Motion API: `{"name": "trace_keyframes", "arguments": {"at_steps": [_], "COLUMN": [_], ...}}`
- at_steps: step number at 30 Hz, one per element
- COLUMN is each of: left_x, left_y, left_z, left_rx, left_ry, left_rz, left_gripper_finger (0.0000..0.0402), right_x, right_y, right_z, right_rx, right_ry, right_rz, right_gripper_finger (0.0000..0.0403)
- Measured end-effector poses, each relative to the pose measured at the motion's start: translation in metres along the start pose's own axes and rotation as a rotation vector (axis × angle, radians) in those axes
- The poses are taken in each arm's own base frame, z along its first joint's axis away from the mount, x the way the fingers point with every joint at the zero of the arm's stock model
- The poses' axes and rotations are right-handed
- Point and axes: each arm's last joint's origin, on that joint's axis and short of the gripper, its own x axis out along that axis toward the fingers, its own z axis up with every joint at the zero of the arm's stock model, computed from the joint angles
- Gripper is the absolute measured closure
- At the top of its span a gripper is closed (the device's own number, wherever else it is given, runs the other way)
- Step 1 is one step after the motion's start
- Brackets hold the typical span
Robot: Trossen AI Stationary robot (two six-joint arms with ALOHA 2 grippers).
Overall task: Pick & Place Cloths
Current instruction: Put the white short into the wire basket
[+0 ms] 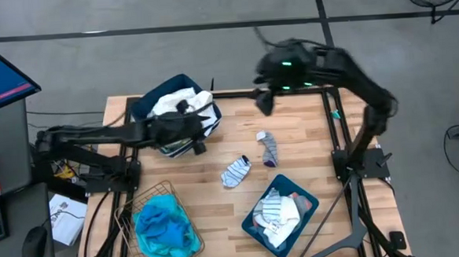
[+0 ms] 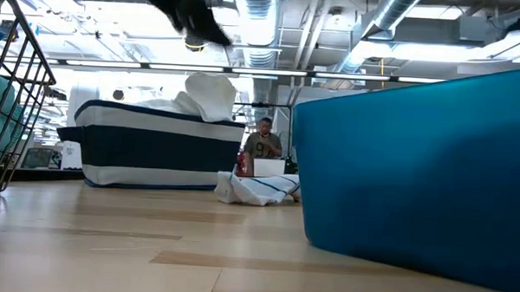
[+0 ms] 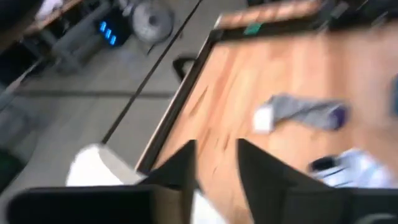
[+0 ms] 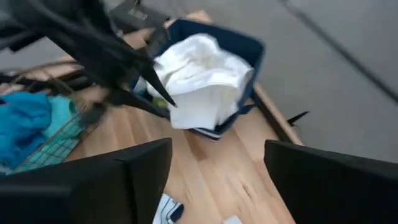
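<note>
Wooden table [image 1: 309, 140], grey sock [image 1: 267, 147] lengthwise front-to-back, striped sock [image 1: 236, 171] diagonal; both grippers' fingers apart.

Bare tabletop [image 1: 301, 152] mid-right, two socks [image 1: 236, 172] centre, bins [image 1: 306, 201] flanking

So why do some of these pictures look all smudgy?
High view: the right arm is smeared, the table sharp. Left wrist view: blurred throughout, the grey sock soft-edged. Right wrist view: white cloths slightly soft. Low view: ceiling lights glare.
</note>
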Motion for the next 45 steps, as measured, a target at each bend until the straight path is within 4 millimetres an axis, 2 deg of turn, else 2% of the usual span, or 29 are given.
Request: {"name": "trace_keyframes", "arguments": {"at_steps": [2, 4, 7, 9, 12, 16, 21, 27, 31, 36, 45], "left_x": [0.023, 0.043, 0.07, 0.081, 0.085, 0.079, 0.073, 0.073, 0.065, 0.033, -0.042], "left_y": [0.004, 0.015, 0.037, 0.055, 0.082, 0.113, 0.129, 0.124, 0.128, 0.136, 0.139], "left_z": [-0.012, -0.022, -0.046, -0.063, -0.088, -0.114, -0.138, -0.138, -0.12, -0.086, -0.05], "left_rx": [-0.003, -0.017, -0.079, -0.154, -0.311, -0.569, -0.831, -0.842, -0.868, -0.777, -0.74], "left_ry": [0.054, 0.117, 0.244, 0.331, 0.453, 0.572, 0.608, 0.615, 0.539, 0.348, 0.063], "left_rz": [0.041, 0.091, 0.169, 0.222, 0.27, 0.278, 0.175, 0.151, 0.09, 0.068, 0.119], "left_gripper_finger": [0.0347, 0.0386, 0.0393, 0.0398, 0.04, 0.0401, 0.0401, 0.0401, 0.0397, 0.0363, 0.0244], "right_x": [-0.024, -0.04, -0.052, -0.06, -0.064, -0.061, -0.05, -0.031, -0.02, -0.015, -0.003], "right_y": [0.006, 0.012, 0.023, 0.028, 0.035, 0.043, 0.047, 0.046, 0.044, 0.043, 0.043], "right_z": [-0.005, -0.011, -0.019, -0.024, -0.032, -0.039, -0.045, -0.052, -0.056, -0.058, -0.068], "right_rx": [0.01, 0.021, 0.03, 0.028, 0.009, -0.026, -0.046, -0.06, -0.068, -0.069, -0.095], "right_ry": [-0.033, -0.046, -0.049, -0.037, -0.002, 0.047, 0.094, 0.166, 0.207, 0.225, 0.288], "right_rz": [-0.034, -0.065, -0.092, -0.108, -0.143, -0.179, -0.206, -0.244, -0.266, -0.278, -0.298], "right_gripper_finger": [0.0162, 0.0175, 0.0193, 0.0205, 0.0223, 0.0246, 0.027, 0.0286, 0.028, 0.025, 0.0158]}}
